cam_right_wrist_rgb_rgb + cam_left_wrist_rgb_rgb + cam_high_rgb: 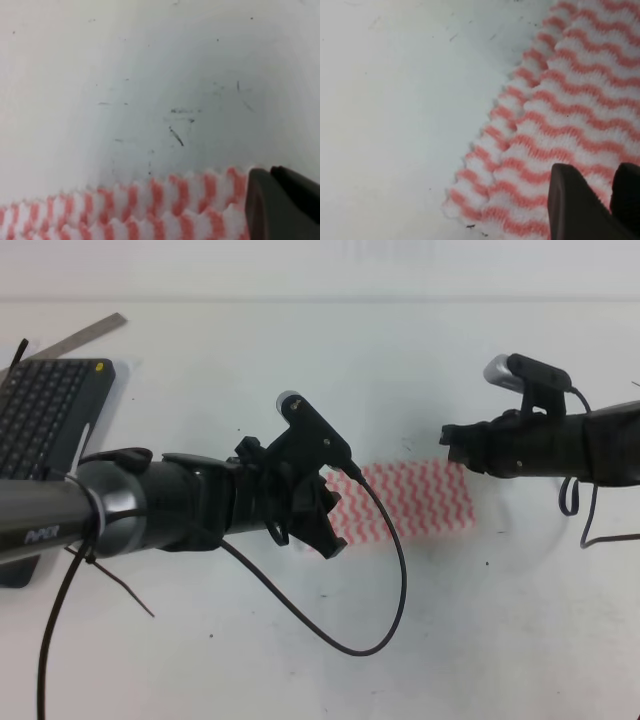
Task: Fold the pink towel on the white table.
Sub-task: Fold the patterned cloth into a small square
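Observation:
The pink towel (415,500), with red-and-white zigzag stripes, lies flat on the white table (300,370). In the left wrist view the pink towel (560,115) shows two layers, the upper edge set back from the lower one. My left gripper (328,535) hangs low over the towel's left end and hides it; its fingers (575,205) stand close together with only a thin gap and nothing in it. My right gripper (448,445) hovers at the towel's far right corner. Its fingers (280,205) look pressed together beside the towel's edge (150,205).
A black keyboard (45,410) lies at the far left edge, with a metal ruler (85,335) behind it. A loose black cable (385,610) loops from my left arm over the table in front of the towel. The bare table shows small dark scuffs (175,135).

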Tool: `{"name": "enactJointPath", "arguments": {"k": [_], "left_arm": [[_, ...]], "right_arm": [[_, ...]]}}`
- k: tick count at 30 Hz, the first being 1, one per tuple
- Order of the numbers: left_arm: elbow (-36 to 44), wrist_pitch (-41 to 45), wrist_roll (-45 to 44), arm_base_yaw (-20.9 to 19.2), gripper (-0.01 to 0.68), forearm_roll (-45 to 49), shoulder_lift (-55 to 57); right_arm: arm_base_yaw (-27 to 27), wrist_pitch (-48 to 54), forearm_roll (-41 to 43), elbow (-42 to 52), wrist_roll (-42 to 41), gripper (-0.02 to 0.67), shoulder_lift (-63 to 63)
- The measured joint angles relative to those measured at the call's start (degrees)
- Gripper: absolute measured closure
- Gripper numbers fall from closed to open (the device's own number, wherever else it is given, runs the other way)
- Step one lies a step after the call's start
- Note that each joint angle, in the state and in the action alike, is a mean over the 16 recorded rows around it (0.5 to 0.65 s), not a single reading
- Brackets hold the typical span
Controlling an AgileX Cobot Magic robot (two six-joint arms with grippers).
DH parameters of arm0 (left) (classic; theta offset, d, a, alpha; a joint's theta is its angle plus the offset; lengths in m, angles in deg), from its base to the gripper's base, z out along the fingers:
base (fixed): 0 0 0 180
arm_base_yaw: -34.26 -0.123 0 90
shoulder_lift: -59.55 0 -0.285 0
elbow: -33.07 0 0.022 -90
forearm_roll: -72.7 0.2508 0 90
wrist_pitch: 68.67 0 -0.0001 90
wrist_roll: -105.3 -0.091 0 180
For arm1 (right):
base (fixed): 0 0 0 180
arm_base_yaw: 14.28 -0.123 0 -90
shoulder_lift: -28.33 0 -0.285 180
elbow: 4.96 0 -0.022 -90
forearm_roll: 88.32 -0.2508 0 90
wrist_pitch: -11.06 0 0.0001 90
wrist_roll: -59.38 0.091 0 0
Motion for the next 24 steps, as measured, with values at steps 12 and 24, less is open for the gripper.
{"name": "enactJointPath", "arguments": {"k": [12,24], "left_arm": [[0.0,0.0,0.0,0.0,0.656,0.0,0.1],[-2.0,-0.4,2.4,-0.2,0.656,0.0,0.9]], "right_arm": [[0.0,0.6,-1.6,-0.1,0.0,0.635,0.0],[0.0,2.5,-2.4,-0.1,0.0,0.619,1.5]]}}
